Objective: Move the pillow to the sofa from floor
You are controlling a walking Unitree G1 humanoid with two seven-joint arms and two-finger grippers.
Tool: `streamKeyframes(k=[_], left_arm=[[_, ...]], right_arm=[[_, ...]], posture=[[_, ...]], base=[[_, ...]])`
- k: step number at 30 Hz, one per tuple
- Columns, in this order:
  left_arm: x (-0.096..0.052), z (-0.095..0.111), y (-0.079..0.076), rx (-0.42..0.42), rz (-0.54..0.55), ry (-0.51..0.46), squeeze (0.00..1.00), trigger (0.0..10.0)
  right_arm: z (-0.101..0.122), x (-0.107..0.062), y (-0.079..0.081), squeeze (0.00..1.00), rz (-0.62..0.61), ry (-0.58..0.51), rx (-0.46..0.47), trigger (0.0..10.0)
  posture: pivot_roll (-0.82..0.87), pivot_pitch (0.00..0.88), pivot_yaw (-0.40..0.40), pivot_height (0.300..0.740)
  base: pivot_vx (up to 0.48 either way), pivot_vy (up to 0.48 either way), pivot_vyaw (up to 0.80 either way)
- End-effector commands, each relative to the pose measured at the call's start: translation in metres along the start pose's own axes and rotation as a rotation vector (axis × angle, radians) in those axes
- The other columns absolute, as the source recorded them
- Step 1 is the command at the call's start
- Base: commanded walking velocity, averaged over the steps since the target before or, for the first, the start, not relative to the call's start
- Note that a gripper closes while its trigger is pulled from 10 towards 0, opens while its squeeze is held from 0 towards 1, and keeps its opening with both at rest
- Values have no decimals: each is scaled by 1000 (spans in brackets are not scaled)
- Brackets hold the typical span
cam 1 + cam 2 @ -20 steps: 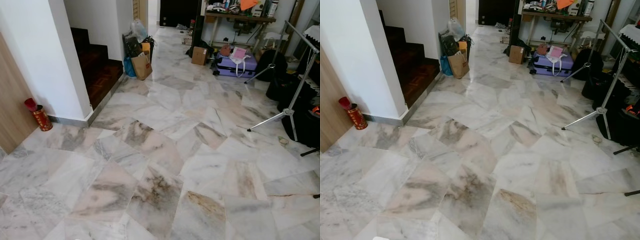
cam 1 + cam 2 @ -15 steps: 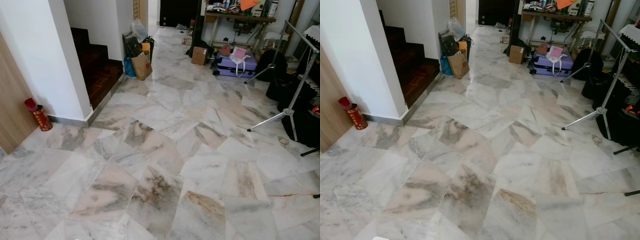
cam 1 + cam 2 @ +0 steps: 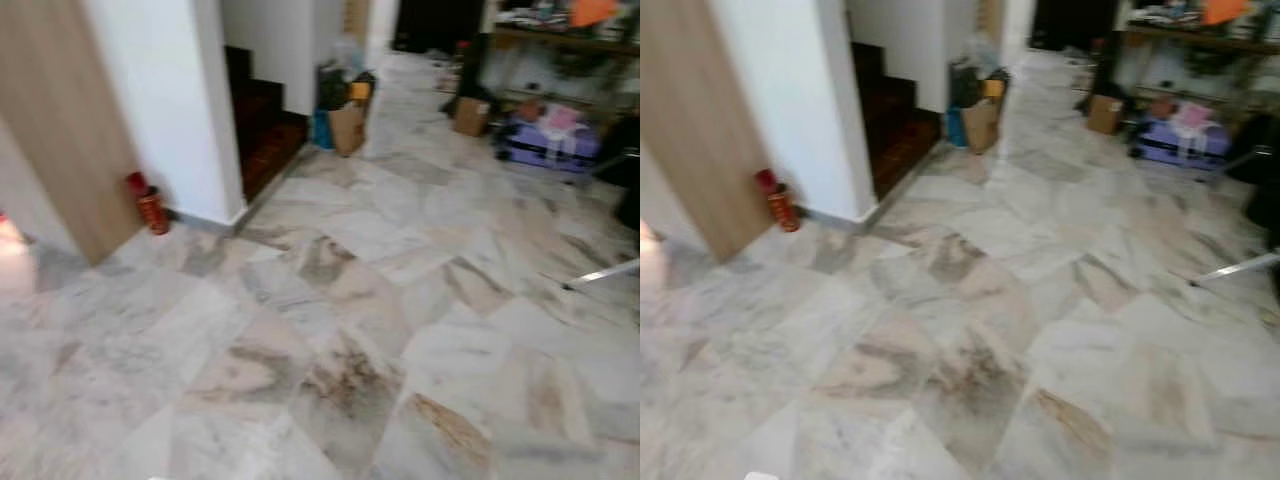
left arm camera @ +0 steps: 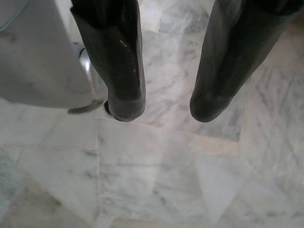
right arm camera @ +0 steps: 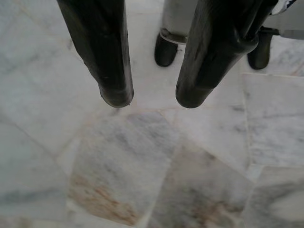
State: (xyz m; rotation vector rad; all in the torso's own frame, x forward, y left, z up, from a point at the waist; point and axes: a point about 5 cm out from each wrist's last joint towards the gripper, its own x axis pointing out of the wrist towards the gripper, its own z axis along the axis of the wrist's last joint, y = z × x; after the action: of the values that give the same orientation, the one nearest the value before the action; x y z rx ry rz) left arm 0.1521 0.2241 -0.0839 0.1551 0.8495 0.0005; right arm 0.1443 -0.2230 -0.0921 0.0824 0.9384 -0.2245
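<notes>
The head views are blurred and look down on a marble floor (image 3: 330, 330). A pale pinkish shape (image 3: 12, 262) sits at the far left edge, too blurred to identify. My left gripper (image 4: 166, 107) hangs open above bare marble, nothing between its fingers. My right gripper (image 5: 154, 97) is also open over the floor, with the robot's own feet (image 5: 165, 50) beyond it.
A wooden panel (image 3: 70, 120) and a white wall corner (image 3: 165, 100) stand on the left, with a red canister (image 3: 148, 205) at their foot. Dark stairs (image 3: 262, 130) lie behind. Bags (image 3: 345, 115), a cardboard box (image 3: 470, 115), a purple suitcase (image 3: 545, 140) and a tripod leg (image 3: 600, 275) crowd the far right.
The camera has swung to the left: wall, stairs and canister now sit further right in the picture, the wooden panel shows more, and the picture has blurred.
</notes>
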Motion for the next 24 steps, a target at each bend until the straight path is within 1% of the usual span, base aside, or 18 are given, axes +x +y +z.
streamKeyframes(k=[1, 2, 4, 5, 6, 7, 8, 9, 10, 12, 14, 17, 18, 20, 21, 22, 24], left_arm=[[14, 24, -8, -137, 14, 44, 0, 10000], [13, 20, -8, -148, 18, 60, 0, 10000], [12, 18, -8, -150, 29, 64, 0, 10000], [12, 18, -7, -130, 45, 68, 0, 10000], [12, 18, -7, -130, 45, 68, 0, 10000], [13, 20, -6, -82, 55, 59, 0, 10000], [13, 20, -6, -82, 55, 59, 0, 10000], [13, 24, -6, -53, 47, 43, 0, 10000], [14, 25, -7, -50, 45, 40, 0, 10000], [14, 24, -7, -97, 53, 39, 0, 10000], [13, 22, -6, -109, 59, 48, 0, 10000], [11, 15, -9, -37, 29, 71, 0, 10000], [10, 12, -9, -25, 23, 82, 0, 10000], [9, 10, -8, -49, 31, 88, 0, 10000], [9, 9, -7, -73, 41, 88, 0, 10000], [9, 9, -7, -78, 43, 87, 0, 10000], [9, 8, -5, -110, 65, 92, 0, 10000]], right_arm=[[50, 12, 49, 0, 193, -55, 108, 10000], [49, 12, 50, 0, 201, -49, 75, 10000], [51, 12, 50, 0, 200, -53, 74, 10000], [53, 13, 50, 0, 199, -60, 85, 10000], [53, 13, 50, 0, 199, -60, 85, 10000], [58, 13, 49, 0, 195, -75, 99, 10000], [58, 13, 49, 0, 195, -75, 99, 10000], [62, 14, 49, 0, 191, -86, 111, 10000], [63, 14, 49, 0, 189, -89, 115, 10000], [64, 14, 49, 0, 186, -84, 108, 10000], [63, 14, 49, 0, 182, -78, 99, 10000], [62, 14, 51, 0, 187, -80, 114, 10000], [62, 14, 51, 0, 188, -83, 115, 10000], [61, 14, 51, 0, 186, -81, 106, 10000], [60, 14, 49, 0, 186, -74, 79, 10000], [59, 14, 49, 0, 186, -72, 70, 10000], [58, 13, 47, 0, 186, -68, 73, 10000]], posture=[[162, 0, -112, 740], [159, 0, -113, 740], [162, 0, -117, 740], [171, 0, -121, 740], [171, 0, -121, 740], [178, 0, -124, 740], [178, 0, -124, 740], [180, 0, -125, 740], [180, 0, -125, 740], [174, 23, -124, 740], [174, 23, -124, 740], [153, 30, -119, 740], [147, 39, -117, 740], [147, 41, -118, 740], [151, 41, -120, 740], [154, 47, -120, 740], [166, 50, -123, 740]], base=[[0, 0, 800], [0, 0, 800], [0, 0, 800], [0, 0, 800], [0, 0, 800], [0, 0, 800], [0, 0, 800], [0, 0, 800], [0, 0, 800], [0, 0, 800], [0, 0, 800], [0, 0, 800], [0, 0, 800], [0, 0, 800], [0, 0, 800], [0, 0, 800], [0, 0, 800]])
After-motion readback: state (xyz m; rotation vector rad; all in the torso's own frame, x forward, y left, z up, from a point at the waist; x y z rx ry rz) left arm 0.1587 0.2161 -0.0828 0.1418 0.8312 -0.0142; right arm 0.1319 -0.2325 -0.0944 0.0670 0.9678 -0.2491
